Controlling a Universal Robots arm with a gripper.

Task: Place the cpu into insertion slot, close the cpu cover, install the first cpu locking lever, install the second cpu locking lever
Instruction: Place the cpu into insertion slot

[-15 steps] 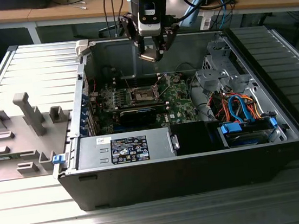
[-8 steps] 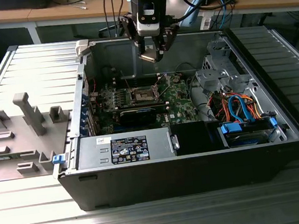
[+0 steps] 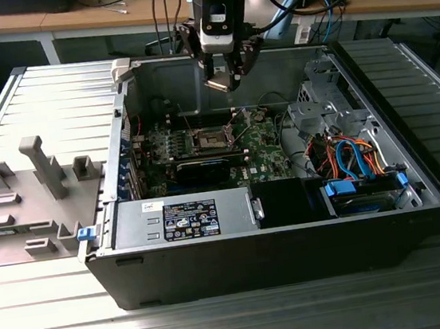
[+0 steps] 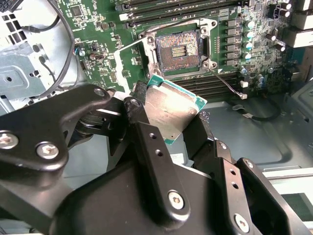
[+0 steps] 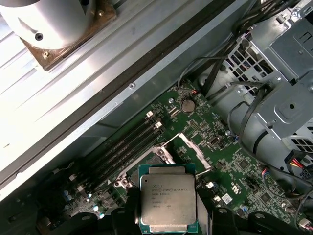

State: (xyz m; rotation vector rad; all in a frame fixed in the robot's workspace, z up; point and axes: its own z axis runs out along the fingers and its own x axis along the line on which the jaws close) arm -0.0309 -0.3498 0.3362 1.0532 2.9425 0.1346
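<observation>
Gripper clamped on the cpu, well above the insertion slot; cpu not seated.
Exterior view: slot open directly below the cpu. Second wrist view: cpu tilted, one corner toward the slot, gripped by opposite edges, probably to leave its underside free. First wrist view: metal top faces the camera; square, no long axis.
</observation>
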